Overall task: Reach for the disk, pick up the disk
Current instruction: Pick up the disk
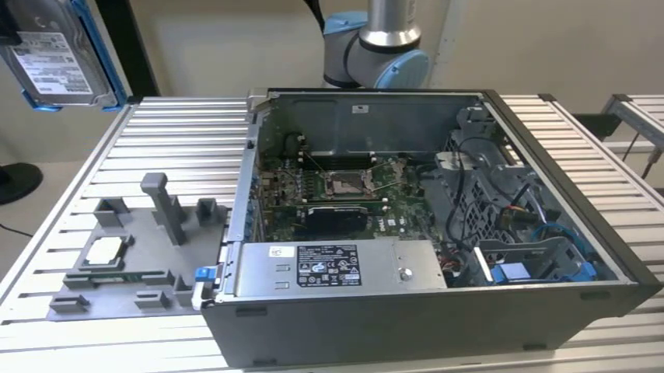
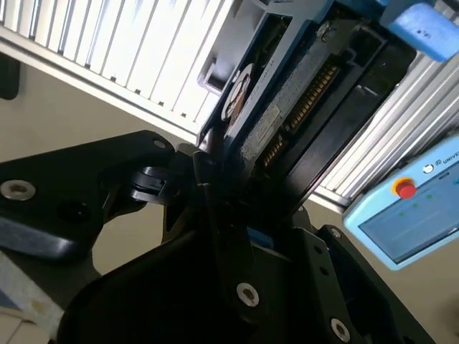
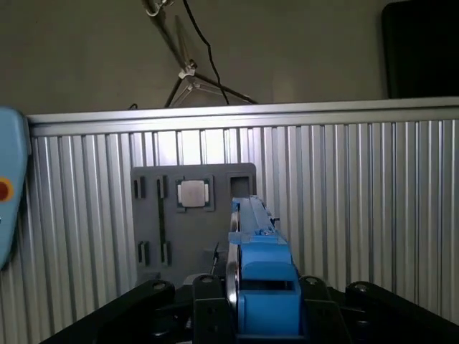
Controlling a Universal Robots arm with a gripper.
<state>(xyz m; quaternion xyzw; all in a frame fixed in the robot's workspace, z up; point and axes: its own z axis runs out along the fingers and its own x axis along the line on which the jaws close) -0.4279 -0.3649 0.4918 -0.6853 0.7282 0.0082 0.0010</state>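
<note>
Fingers (image 3: 209, 309) closed on disk (image 3: 262, 276), pinching its two flat faces, blue bracket edge between them. Disk aloft at exterior view's upper left, well above ribbed tabletop (image 1: 176, 132) and grey fixture plate (image 1: 145, 249), apart from open computer case (image 1: 415, 326). Judged stiff, dense, smooth-sided; hold metal faces, spare plastic bracket and exposed circuit board.
</note>
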